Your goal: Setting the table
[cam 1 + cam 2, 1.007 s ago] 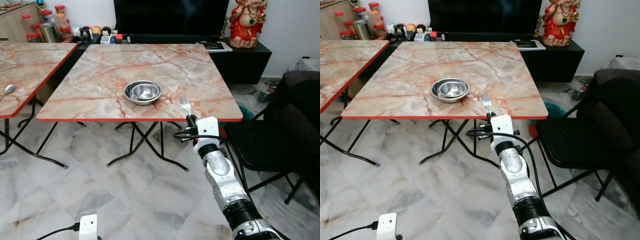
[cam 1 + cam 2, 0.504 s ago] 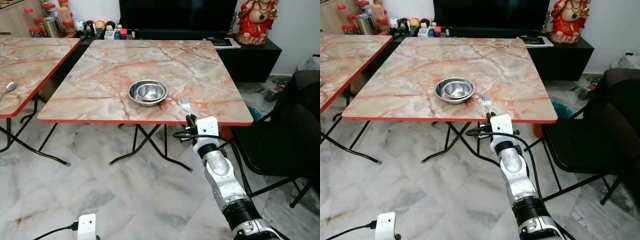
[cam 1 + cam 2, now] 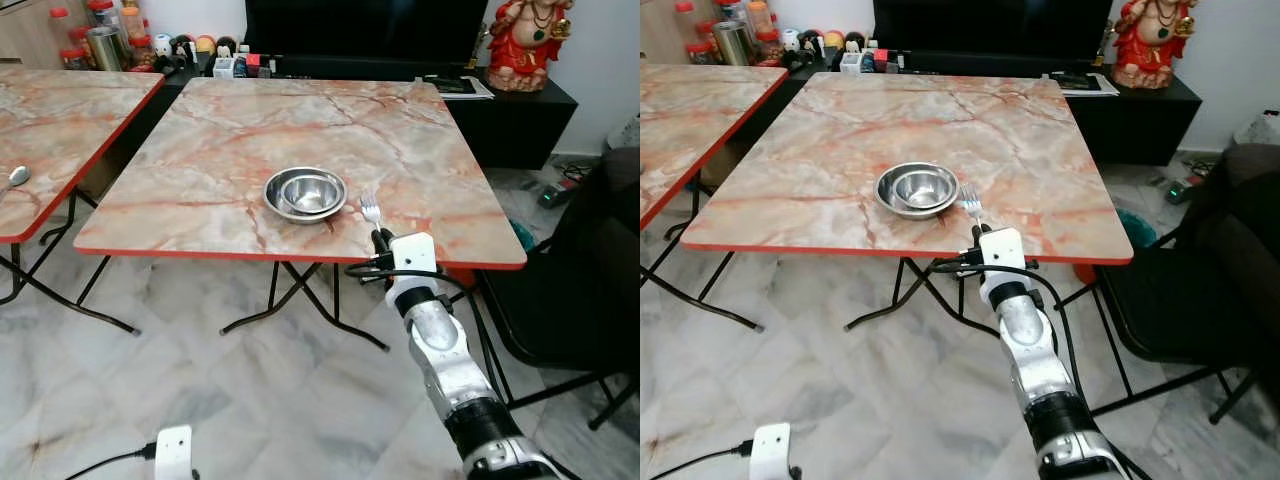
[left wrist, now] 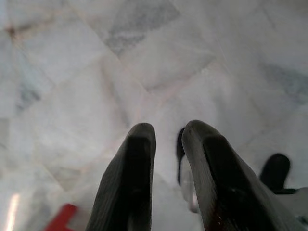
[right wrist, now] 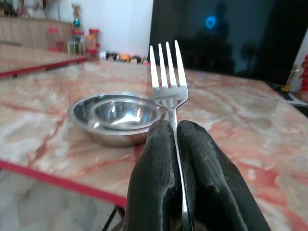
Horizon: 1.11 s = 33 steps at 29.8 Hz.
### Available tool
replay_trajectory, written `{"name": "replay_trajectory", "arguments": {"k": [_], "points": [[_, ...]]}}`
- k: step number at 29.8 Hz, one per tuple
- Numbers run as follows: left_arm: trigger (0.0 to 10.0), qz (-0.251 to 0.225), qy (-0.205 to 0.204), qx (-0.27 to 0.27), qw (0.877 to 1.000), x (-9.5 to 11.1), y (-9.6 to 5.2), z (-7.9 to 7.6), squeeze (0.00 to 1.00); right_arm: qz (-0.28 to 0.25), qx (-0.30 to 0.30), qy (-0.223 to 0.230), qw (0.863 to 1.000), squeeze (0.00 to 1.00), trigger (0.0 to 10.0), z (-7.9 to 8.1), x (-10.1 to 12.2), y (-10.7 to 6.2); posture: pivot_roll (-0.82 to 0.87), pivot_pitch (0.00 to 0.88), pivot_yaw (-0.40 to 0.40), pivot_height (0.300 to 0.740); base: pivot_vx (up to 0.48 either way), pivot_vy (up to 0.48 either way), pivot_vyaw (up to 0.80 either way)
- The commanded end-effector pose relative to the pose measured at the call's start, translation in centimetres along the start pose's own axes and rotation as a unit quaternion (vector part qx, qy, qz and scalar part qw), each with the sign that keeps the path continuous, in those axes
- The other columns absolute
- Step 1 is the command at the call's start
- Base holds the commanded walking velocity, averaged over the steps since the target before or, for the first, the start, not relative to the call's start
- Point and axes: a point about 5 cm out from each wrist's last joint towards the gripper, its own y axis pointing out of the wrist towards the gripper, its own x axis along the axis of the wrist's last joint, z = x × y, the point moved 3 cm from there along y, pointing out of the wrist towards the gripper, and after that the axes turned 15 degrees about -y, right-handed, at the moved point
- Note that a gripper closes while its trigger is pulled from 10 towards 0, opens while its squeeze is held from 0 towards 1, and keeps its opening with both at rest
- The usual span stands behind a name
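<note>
From the left eye view, your right gripper [image 3: 381,238] sits just below centre of the frame, at the near red edge of the surface [image 3: 200,160], holding a fork [image 3: 370,209] roughly level with tines forward. The fork is just right of the bowl [image 3: 305,193], which looks like two steel bowls nested, so you seem to be lining the fork up for a place beside it. At the left edge of the frame a spoon [image 3: 16,178] lies on a second table [image 3: 60,110]. The left arm hangs idle at the bottom left, low over the floor [image 3: 200,380].

The right eye view tells the same: fork tines just clear of the bowl's right rim, gripper at the table edge, a dark chair [image 3: 1170,300] at the right.

In the left wrist view, the left fingers [image 4: 132,178] point down at the marble floor, a narrow gap between them, holding nothing.

In the right wrist view, your right fingers [image 5: 154,178] are clamped on the fork's handle, tines pointing forward at centre frame, the bowl behind and to the left. Held pointing forward like this, I judge you must lower it before release.
</note>
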Motion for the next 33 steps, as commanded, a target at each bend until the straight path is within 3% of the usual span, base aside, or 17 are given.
{"name": "replay_trajectory", "arguments": {"k": [1, 18, 33], "points": [[10.0, 0.004, -0.005, -0.004, 1.000, -0.12, -0.01, -0.63, 0.00, 0.004, -0.015, -0.004, 1.000, 0.00, 10.0, -1.14, -0.31, -0.13, -0.03, 0.000, -0.009, 0.719, 0.390, 0.000, 0.00], [10.0, 0.004, -0.006, -0.004, 1.000, -0.13, -0.01, -0.66, 0.00, -0.005, -0.010, -0.022, 1.000, 0.00, 10.0, -1.04, -0.08, -0.17, -0.03, 0.000, -0.009, 0.719, 0.391, 0.000, 0.07], [10.0, 0.004, -0.005, -0.003, 1.000, -0.14, -0.01, -0.56, 0.00, 0.020, -0.022, -0.002, 1.000, 0.00, 10.0, -0.95, -0.71, -0.18, -0.03, 0.000, -0.008, 0.719, 0.390, 0.000, 0.09]]}}
